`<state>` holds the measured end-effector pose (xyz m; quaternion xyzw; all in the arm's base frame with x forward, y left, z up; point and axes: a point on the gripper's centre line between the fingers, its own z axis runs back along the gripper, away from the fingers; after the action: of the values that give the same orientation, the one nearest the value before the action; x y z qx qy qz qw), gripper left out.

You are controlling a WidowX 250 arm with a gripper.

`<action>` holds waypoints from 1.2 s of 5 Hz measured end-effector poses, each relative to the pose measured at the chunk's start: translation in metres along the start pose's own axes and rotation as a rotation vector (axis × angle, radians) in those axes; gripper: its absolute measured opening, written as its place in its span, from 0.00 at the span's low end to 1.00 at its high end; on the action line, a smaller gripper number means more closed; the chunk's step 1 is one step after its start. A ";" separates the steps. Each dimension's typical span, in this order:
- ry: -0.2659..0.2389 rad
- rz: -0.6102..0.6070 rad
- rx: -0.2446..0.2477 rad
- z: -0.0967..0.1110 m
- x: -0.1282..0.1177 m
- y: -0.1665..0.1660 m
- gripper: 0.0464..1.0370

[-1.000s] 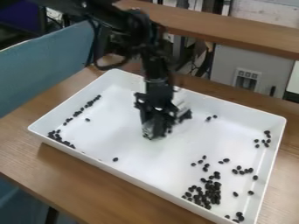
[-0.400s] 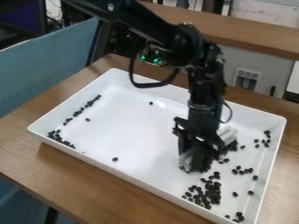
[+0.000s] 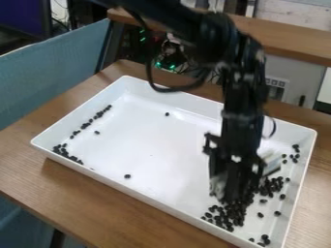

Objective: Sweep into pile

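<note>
Gripper (image 3: 234, 189) shifted toward lower right of frame; beans (image 3: 229, 216) beside and below its tip, partly hidden. Arm (image 3: 218, 38) cropped above. Gripper open or closed: cannot tell.

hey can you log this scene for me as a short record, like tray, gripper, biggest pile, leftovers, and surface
tray: white, rectangular, low-walled
gripper: black, down in the tray at the edge of the biggest pile
biggest pile: small dark pieces toward the near right of the view
leftovers: a line along the left wall, single pieces on the floor
surface: wooden table
</note>
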<state>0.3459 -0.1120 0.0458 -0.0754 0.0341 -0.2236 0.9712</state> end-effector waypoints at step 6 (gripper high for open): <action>-0.105 0.617 0.122 0.030 -0.096 0.228 0.35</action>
<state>0.3611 0.1369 0.0417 -0.0147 -0.0085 0.0839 0.9963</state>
